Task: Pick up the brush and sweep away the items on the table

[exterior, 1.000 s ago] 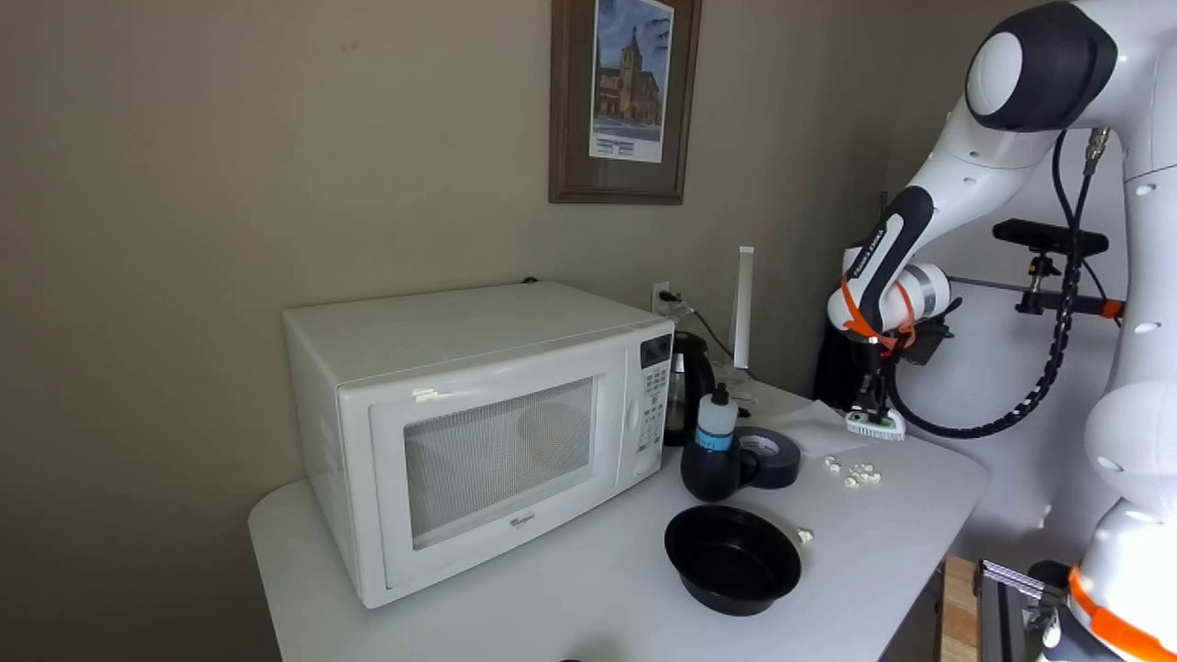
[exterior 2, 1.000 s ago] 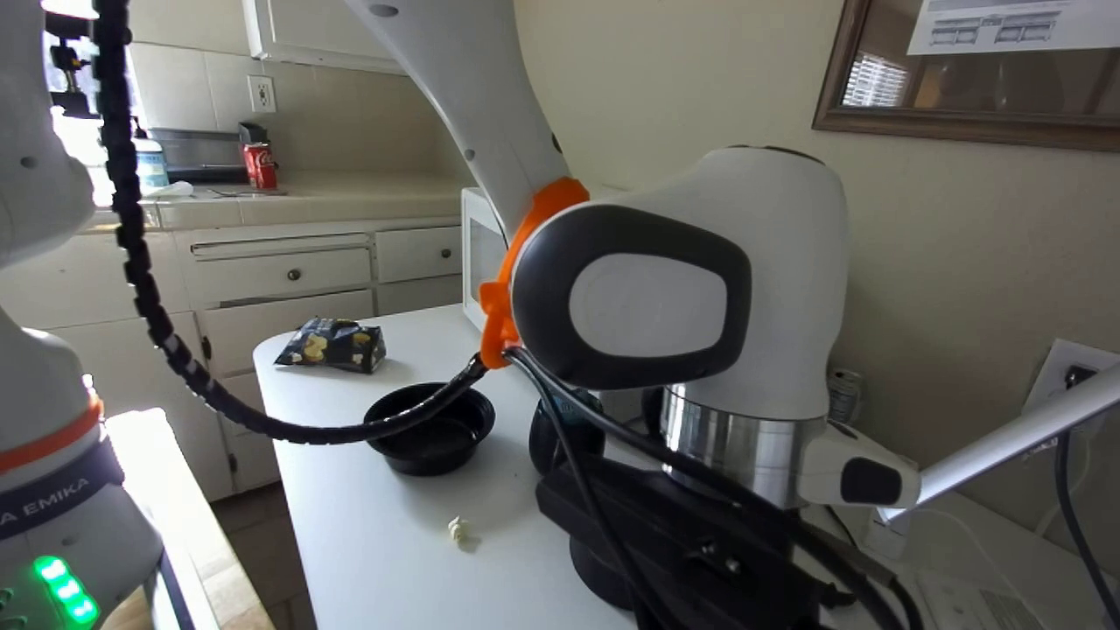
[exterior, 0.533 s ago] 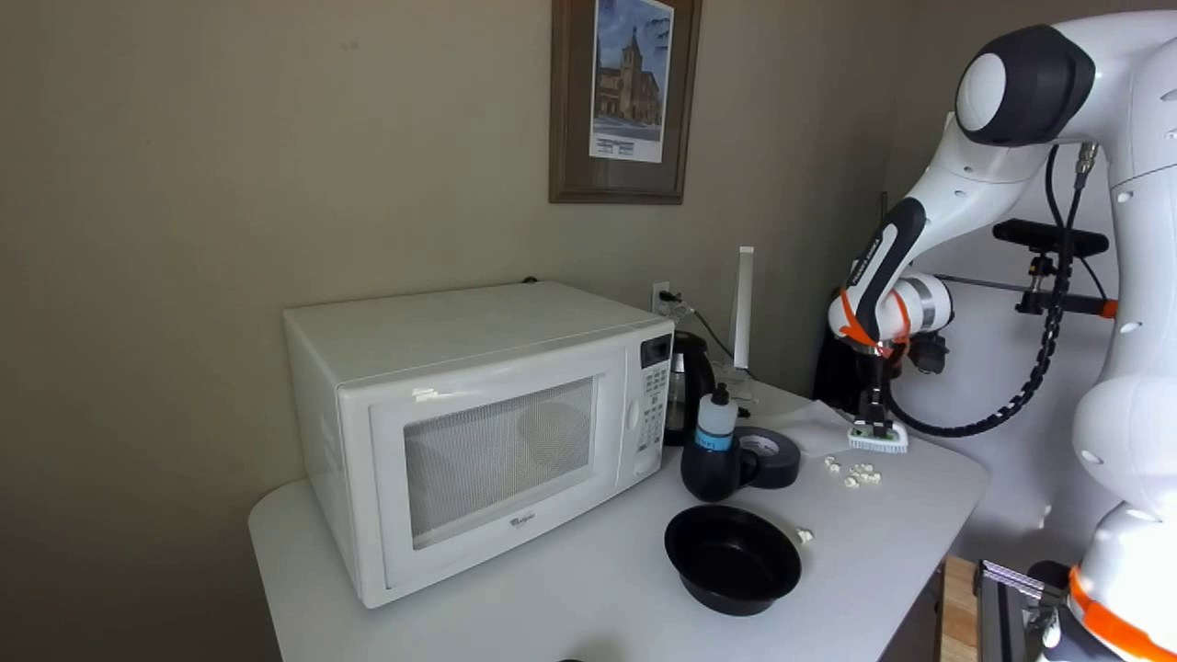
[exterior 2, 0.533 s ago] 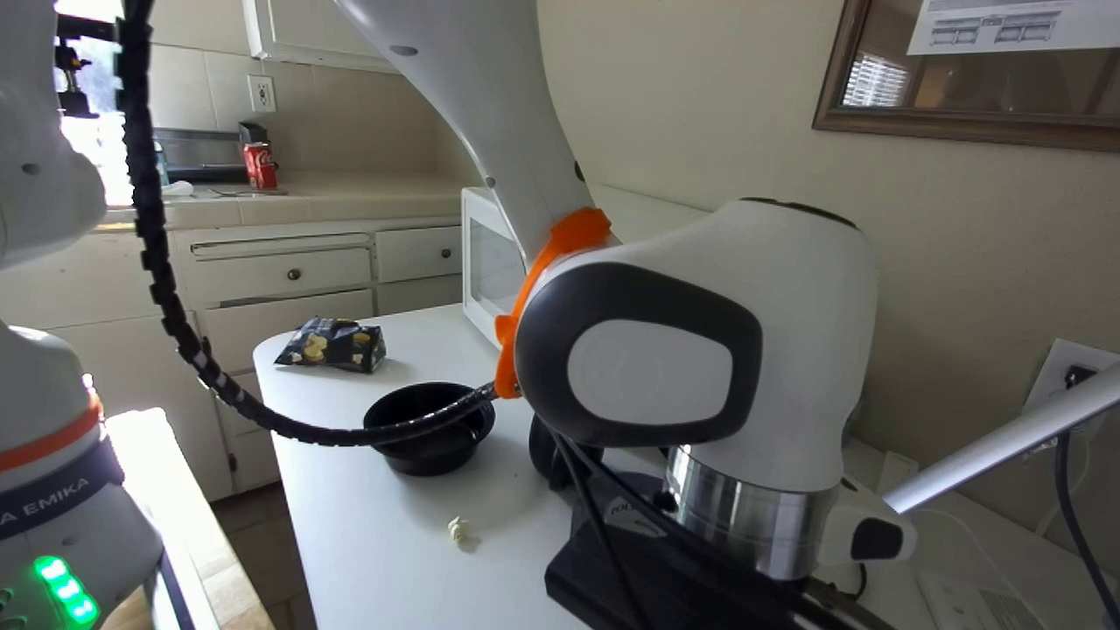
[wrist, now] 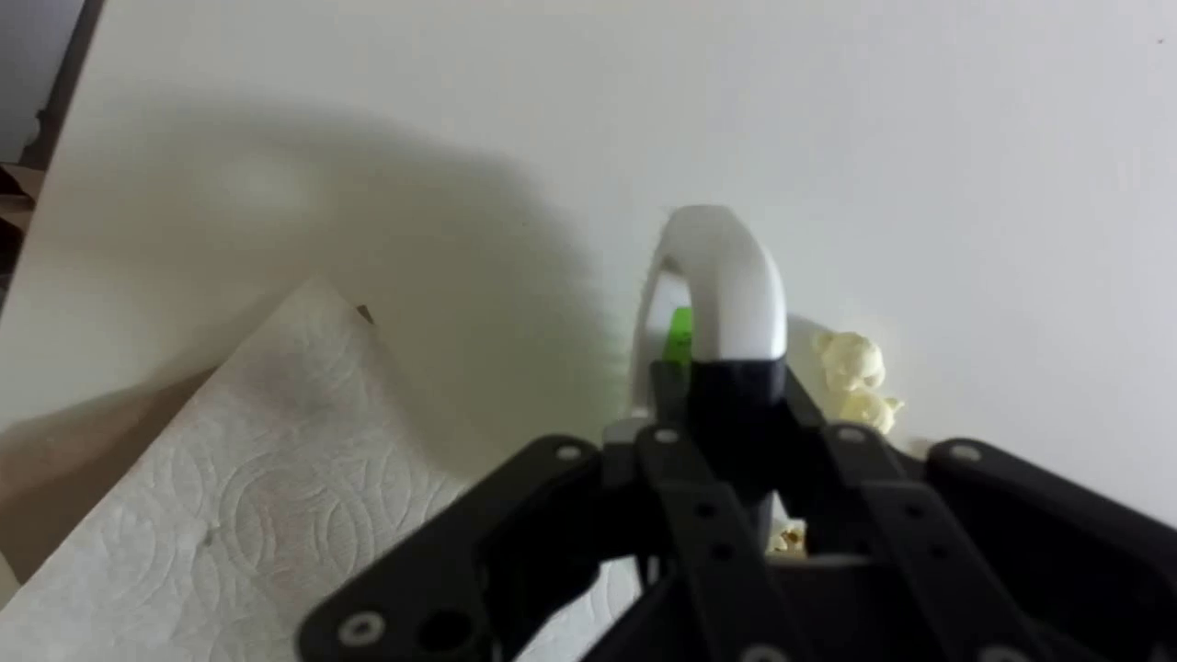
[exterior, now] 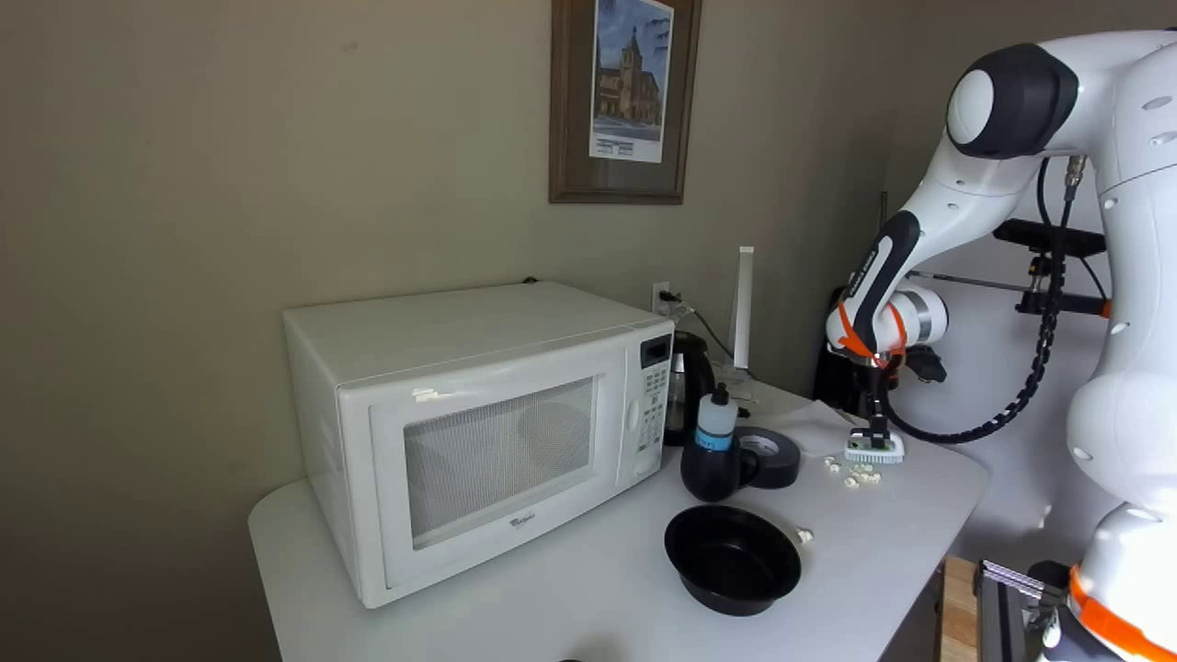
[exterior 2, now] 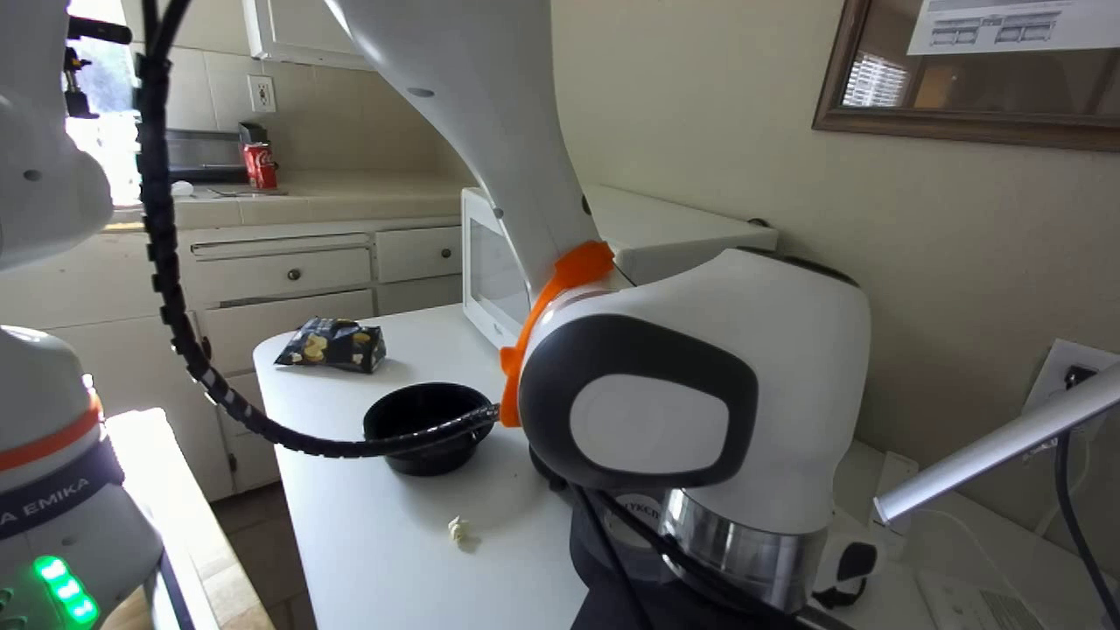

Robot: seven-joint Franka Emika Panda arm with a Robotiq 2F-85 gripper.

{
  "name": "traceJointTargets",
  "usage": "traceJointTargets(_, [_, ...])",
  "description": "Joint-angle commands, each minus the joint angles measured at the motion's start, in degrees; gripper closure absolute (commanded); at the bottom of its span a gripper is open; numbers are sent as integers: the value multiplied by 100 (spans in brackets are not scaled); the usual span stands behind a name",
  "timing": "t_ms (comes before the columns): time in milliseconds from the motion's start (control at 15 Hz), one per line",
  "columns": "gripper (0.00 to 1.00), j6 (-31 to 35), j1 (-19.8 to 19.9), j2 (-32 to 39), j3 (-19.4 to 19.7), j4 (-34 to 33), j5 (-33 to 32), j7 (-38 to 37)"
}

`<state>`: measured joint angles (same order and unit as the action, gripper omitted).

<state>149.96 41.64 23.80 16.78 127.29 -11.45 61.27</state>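
Note:
My gripper (wrist: 736, 395) is shut on the dark part of the brush (wrist: 740, 303), whose white looped handle and a bit of green show in the wrist view. In an exterior view the brush (exterior: 874, 450) is upright, pale bristles down, low over the white table (exterior: 570, 579); contact with the tabletop cannot be told. The items are pale popcorn pieces: several (exterior: 862, 476) lie right beside the bristles, and a lone piece (exterior: 805, 535) sits near the black bowl. In the wrist view two pieces (wrist: 853, 368) lie just right of the handle, and another is partly hidden by the fingers.
A black bowl (exterior: 733, 565), a black mug (exterior: 708, 473), a bottle (exterior: 717, 418) and a tape roll (exterior: 780, 460) stand between the popcorn and the microwave (exterior: 497, 441). A paper towel (wrist: 276, 478) lies beside the brush. A snack bag (exterior 2: 332, 346) rests at the table's far end.
The arm has come down with the brush in its gripper. The bristles have moved lower and closer to the popcorn group. The popcorn pieces have not moved.

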Motion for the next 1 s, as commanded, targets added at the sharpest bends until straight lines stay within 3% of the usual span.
traceJointTargets(0, [94, 254, 130, 234, -208, -93, 203, 247])
traceJointTargets(467, [94, 378, 35, 275, -244, 65, 120, 205])
traceJointTargets(933, [94, 708, -183, 68, -113, 691, -154, 35])
